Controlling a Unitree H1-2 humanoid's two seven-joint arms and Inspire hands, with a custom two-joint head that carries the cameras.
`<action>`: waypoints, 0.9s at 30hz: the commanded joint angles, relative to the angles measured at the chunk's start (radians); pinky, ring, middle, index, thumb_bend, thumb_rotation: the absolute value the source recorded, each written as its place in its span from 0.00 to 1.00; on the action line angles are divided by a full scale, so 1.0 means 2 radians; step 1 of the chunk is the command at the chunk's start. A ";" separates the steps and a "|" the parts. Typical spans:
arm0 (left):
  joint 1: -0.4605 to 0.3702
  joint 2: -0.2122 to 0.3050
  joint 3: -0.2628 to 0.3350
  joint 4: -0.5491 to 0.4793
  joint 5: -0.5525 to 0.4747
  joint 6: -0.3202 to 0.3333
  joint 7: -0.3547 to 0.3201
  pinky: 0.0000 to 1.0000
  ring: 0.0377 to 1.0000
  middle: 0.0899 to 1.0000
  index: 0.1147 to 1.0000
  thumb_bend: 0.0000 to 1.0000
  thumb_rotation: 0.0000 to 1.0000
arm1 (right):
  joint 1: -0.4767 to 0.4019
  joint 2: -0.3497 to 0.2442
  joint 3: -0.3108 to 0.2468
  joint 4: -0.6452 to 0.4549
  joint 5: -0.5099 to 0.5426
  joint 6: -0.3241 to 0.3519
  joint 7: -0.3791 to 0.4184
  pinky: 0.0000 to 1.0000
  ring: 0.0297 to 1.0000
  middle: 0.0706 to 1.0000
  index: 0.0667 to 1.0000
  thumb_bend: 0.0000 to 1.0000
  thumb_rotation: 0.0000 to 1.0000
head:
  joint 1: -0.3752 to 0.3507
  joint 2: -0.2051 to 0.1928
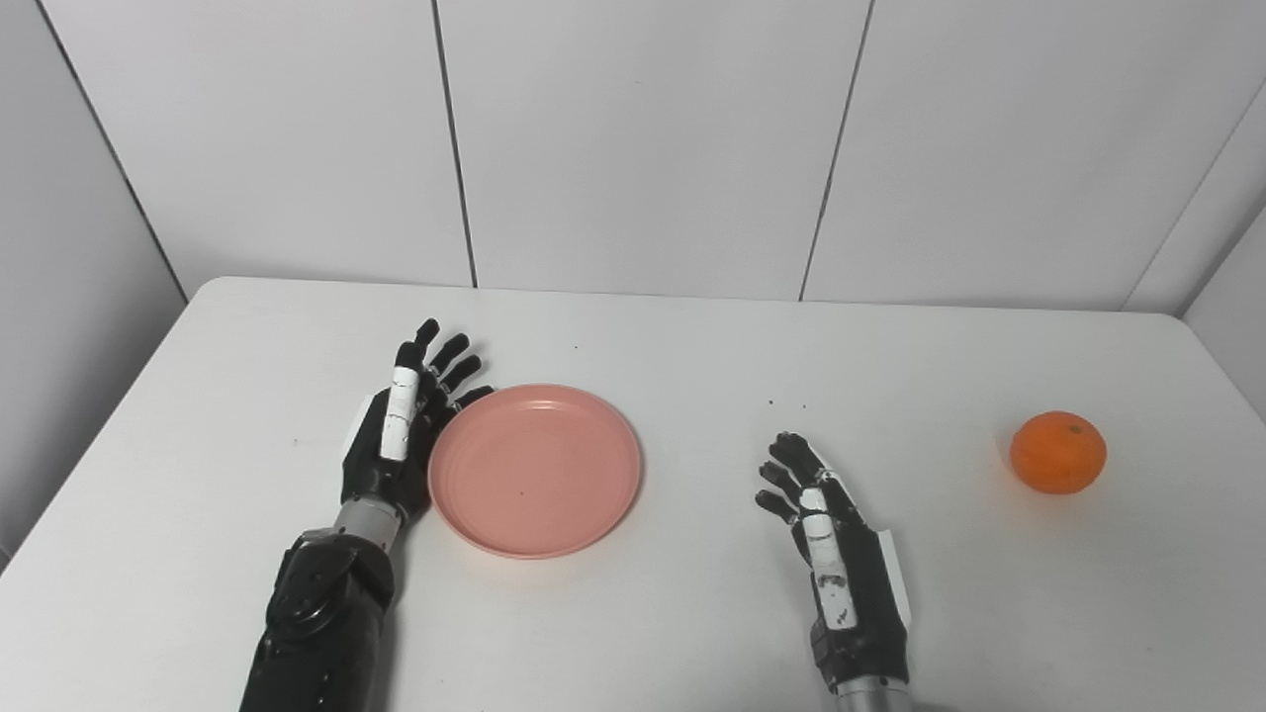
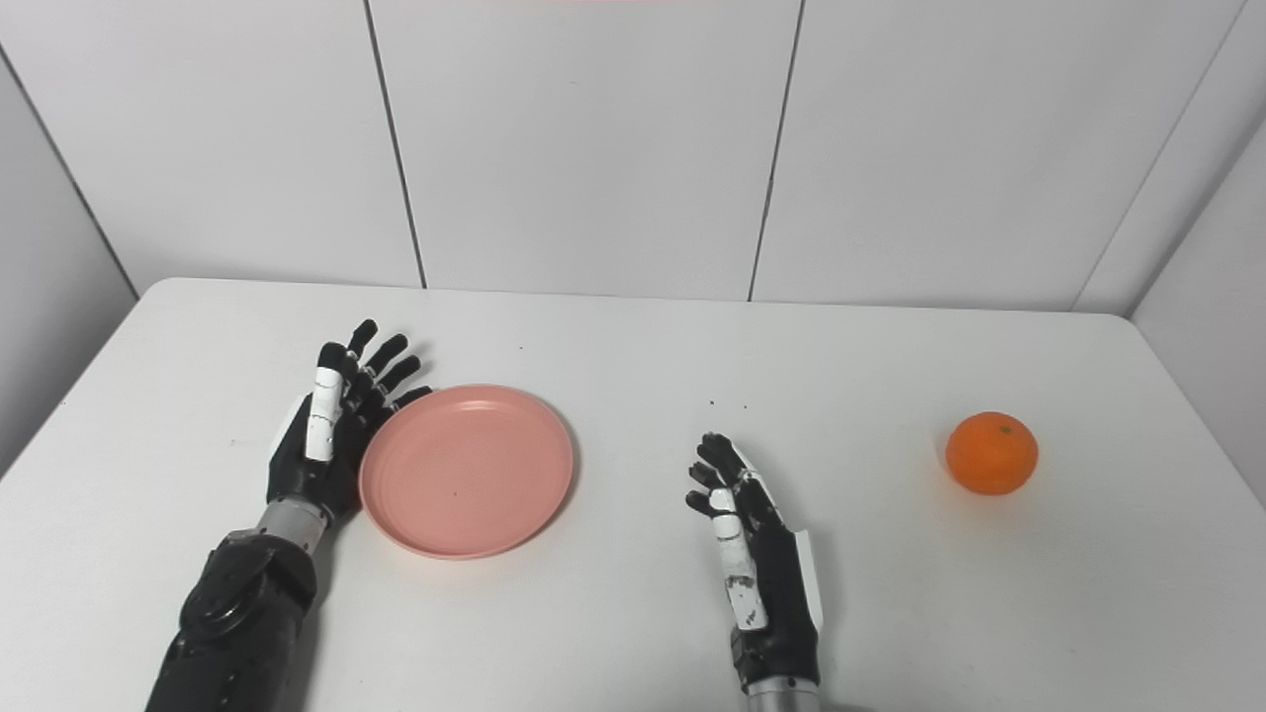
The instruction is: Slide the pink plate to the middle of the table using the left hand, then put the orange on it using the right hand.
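Observation:
The pink plate (image 1: pixel 535 469) lies flat on the white table (image 1: pixel 692 633), left of its middle. My left hand (image 1: pixel 406 425) stands on edge against the plate's left rim, open, with its fingers stretched toward the far side. An orange (image 1: pixel 1057 452) rests on the table at the right, apart from everything. My right hand (image 1: pixel 831 559) hovers open near the front edge, between plate and orange, holding nothing. The same plate (image 2: pixel 467 471) and orange (image 2: pixel 991 453) show in the right eye view.
White wall panels (image 1: pixel 633 138) rise behind the table's far edge. A few dark specks (image 1: pixel 786 404) dot the tabletop past my right hand. Bare table stretches between the plate and the orange.

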 commanded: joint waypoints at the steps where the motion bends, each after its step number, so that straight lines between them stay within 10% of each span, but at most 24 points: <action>1: 0.007 -0.006 -0.009 0.006 0.008 0.022 0.003 0.74 0.88 0.92 1.00 0.90 0.86 | 0.000 0.006 0.002 0.004 -0.007 0.005 -0.006 0.80 0.84 0.85 0.82 0.82 0.88 | 0.000 0.000; 14: 0.018 -0.030 -0.020 -0.005 0.014 0.029 0.010 0.73 0.87 0.91 1.00 0.89 0.85 | -0.007 0.008 0.002 0.015 -0.053 -0.031 -0.040 0.96 0.95 0.97 0.95 0.67 0.93 | -0.005 0.001; 27: 0.012 -0.034 -0.024 -0.012 0.022 0.039 0.012 0.73 0.88 0.91 1.00 0.90 0.86 | -0.013 0.031 0.005 0.018 -0.102 -0.025 -0.108 1.00 1.00 1.00 1.00 0.73 0.93 | -0.042 0.001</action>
